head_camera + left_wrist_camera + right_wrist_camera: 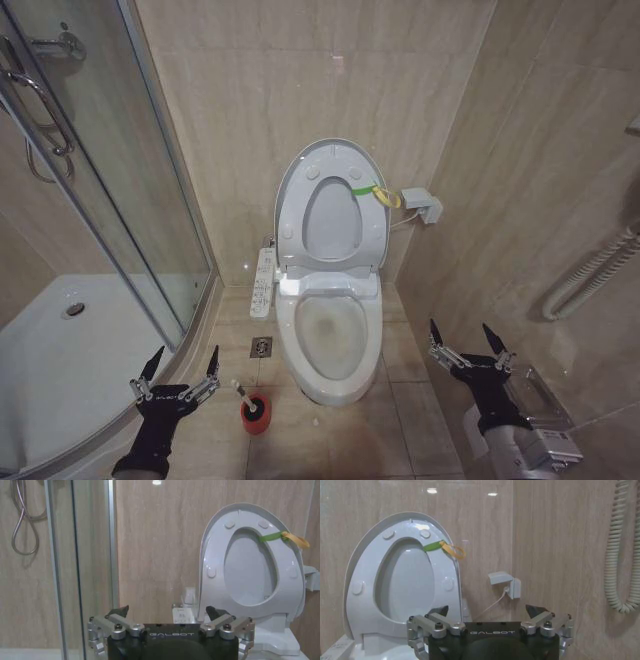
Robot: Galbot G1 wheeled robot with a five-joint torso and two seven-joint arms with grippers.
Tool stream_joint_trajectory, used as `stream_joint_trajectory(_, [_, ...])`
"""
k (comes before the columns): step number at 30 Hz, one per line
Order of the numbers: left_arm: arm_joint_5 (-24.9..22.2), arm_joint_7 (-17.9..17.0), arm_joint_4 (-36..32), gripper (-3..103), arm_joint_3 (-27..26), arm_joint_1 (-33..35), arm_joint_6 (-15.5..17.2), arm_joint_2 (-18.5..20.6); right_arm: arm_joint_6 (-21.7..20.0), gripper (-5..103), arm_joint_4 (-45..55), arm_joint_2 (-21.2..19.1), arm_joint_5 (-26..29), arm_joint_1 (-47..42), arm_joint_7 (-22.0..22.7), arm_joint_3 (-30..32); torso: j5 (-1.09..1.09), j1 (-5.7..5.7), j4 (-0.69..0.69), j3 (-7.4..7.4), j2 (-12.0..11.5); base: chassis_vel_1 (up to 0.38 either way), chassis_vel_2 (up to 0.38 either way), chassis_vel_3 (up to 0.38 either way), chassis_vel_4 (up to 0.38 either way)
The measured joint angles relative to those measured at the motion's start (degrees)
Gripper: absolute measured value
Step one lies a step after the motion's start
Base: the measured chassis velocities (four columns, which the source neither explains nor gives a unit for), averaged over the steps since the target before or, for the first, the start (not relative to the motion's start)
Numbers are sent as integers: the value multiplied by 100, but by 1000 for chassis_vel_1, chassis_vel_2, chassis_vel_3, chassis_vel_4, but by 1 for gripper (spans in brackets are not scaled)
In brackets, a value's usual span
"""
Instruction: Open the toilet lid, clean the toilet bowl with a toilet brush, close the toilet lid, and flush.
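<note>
Lid [331, 205] and seat raised together, leaning back on the wall, so bowl [330, 340] lies exposed for scrubbing. Yellow-green band [375, 192] tied at the raised edge on the right, probably as a pull loop for an end effector. Brush [247, 396] parked upright in its red holder [256, 414] on the floor, just left of the bowl's front and close beside the left end effector [178, 372], likely placed there for easy reach. Left end effector released, fingers spread wide, hovering low near the shower tray [60, 350] rim, grasping nothing. Right end effector [468, 344] likewise released and unloaded, held low to the right of the bowl near the side wall. Remote panel [263, 283] fixed at the bowl's left flank.

Hard to make out: brush bristles, sunk in the holder; only a short stub of handle visible. Bowl interior dim, water level unclear. Flush control not identifiable. From the wrist views, bowl rim mostly cut off below the frames, and lid and seat difficult to separate along their edges. Coiled hose [590, 275] on the right wall cropped at the edge.
</note>
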Motion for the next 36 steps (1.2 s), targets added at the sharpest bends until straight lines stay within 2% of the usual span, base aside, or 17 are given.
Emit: stream_joint_trajectory(36, [-6,5,10,100,-2,-1,0,1,0,100,0,0,0,0,0,0,0,0,0,0,-1,-3,6,4,-4])
